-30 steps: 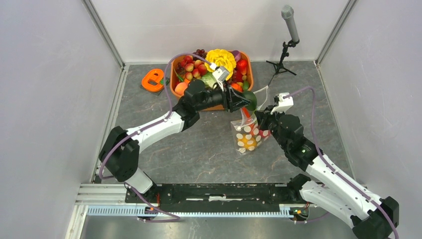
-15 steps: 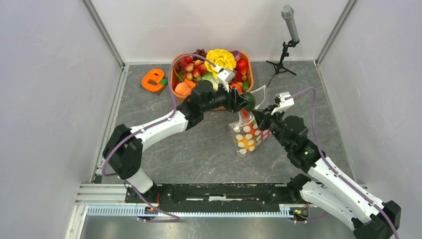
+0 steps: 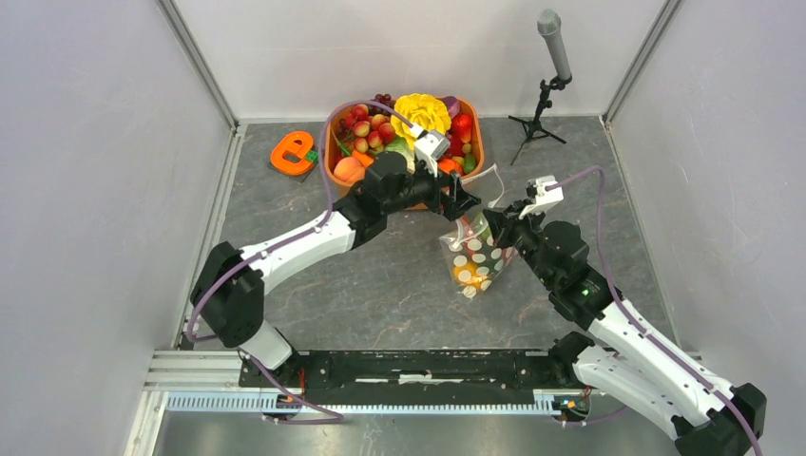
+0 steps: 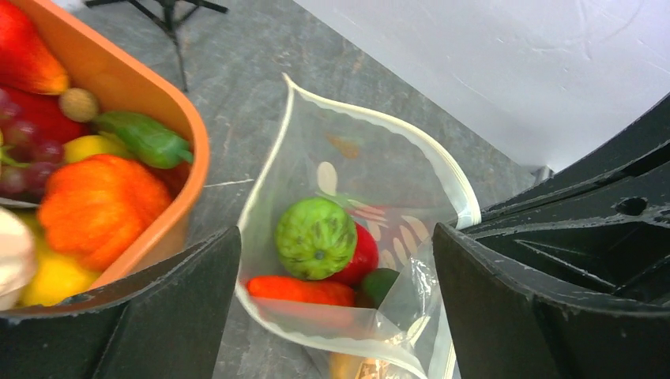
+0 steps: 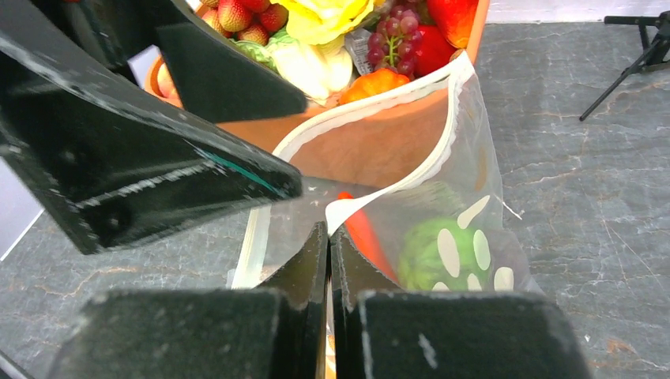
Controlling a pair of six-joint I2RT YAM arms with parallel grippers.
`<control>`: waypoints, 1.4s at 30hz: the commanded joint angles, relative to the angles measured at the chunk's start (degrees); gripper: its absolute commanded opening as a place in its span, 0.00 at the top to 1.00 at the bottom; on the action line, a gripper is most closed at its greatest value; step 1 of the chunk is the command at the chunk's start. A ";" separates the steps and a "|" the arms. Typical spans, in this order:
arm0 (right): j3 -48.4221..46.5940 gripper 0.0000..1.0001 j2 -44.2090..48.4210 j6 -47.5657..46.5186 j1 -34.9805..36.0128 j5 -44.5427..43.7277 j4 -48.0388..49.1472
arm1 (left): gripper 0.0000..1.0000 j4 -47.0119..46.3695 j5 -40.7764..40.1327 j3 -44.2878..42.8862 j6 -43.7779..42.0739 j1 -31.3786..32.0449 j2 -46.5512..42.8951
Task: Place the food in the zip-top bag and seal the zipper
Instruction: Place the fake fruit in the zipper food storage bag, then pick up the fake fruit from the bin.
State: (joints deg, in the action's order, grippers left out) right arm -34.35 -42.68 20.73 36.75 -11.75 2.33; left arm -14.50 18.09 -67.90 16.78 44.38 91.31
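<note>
The left tool (image 4: 336,308), spread and empty, hangs over the mouth of the zip-top bag (image 3: 475,255). I'd lift it straight up, clear of the zipper (image 5: 379,95). The right tool (image 5: 329,237) pinches the rim. The bag stands mid-frame below the orange tub (image 4: 178,106), clear and dotted, holding a green fruit (image 4: 316,237) and a carrot (image 4: 296,290).
</note>
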 commanded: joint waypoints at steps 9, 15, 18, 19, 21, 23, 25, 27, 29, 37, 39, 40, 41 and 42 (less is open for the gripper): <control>-0.27 0.98 0.38 -0.16 0.27 -2.78 1.71 | 0.00 2.71 -16.60 4.52 -3.74 -4.28 -12.10; -0.43 0.98 0.00 -0.59 0.25 -2.59 1.64 | 0.00 6.06 -17.86 6.42 1.86 -12.20 -14.29; -0.60 0.98 -0.10 -0.83 0.25 -2.96 1.47 | 0.00 10.25 -22.71 6.90 4.72 -15.93 -14.68; -0.66 0.98 -0.05 -0.89 0.25 -2.99 1.39 | 0.00 11.83 -24.76 6.99 4.73 -16.53 -14.88; -0.76 0.98 -0.18 -1.11 0.25 -3.02 1.36 | 0.00 14.16 -28.67 7.01 3.68 -17.55 -14.70; -0.94 0.98 -0.46 -1.29 0.25 -3.00 1.30 | 0.00 16.83 -30.23 6.25 2.16 -18.61 -13.90; -1.16 0.98 -0.70 -1.37 0.23 -2.71 1.36 | 0.00 19.42 -30.99 4.51 1.10 -19.58 -11.96; -1.33 0.98 -0.98 -1.46 0.25 -2.36 1.45 | 0.00 20.95 -31.12 2.85 -0.49 -20.08 -9.51; -1.49 0.98 -1.17 -1.82 0.25 -2.01 1.44 | 0.00 23.12 -32.08 0.48 -2.14 -20.39 -7.05; -2.63 0.98 0.29 -5.27 0.25 -3.49 -1.27 | 0.00 25.12 -32.68 -5.79 -7.24 -21.45 1.05; -2.39 0.97 1.16 -5.59 0.25 -5.35 -1.17 | 0.00 27.48 -33.22 -7.52 -7.76 -21.45 2.75; -2.43 0.97 1.23 -5.60 0.24 -5.82 -1.19 | 0.00 28.54 -33.27 -8.28 -8.09 -21.54 3.73; -2.56 0.97 1.15 -5.66 0.25 -5.83 -1.34 | 0.00 29.60 -33.43 -8.70 -8.16 -21.45 4.39; -2.61 0.97 0.89 -5.70 0.24 -5.90 -1.29 | 0.00 29.88 -33.65 -8.62 -8.16 -21.48 4.99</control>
State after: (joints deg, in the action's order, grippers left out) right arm -34.52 -42.57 16.71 36.75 -15.31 0.58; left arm 11.84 -15.03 -73.58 11.53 22.68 93.69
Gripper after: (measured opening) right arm 0.031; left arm 0.994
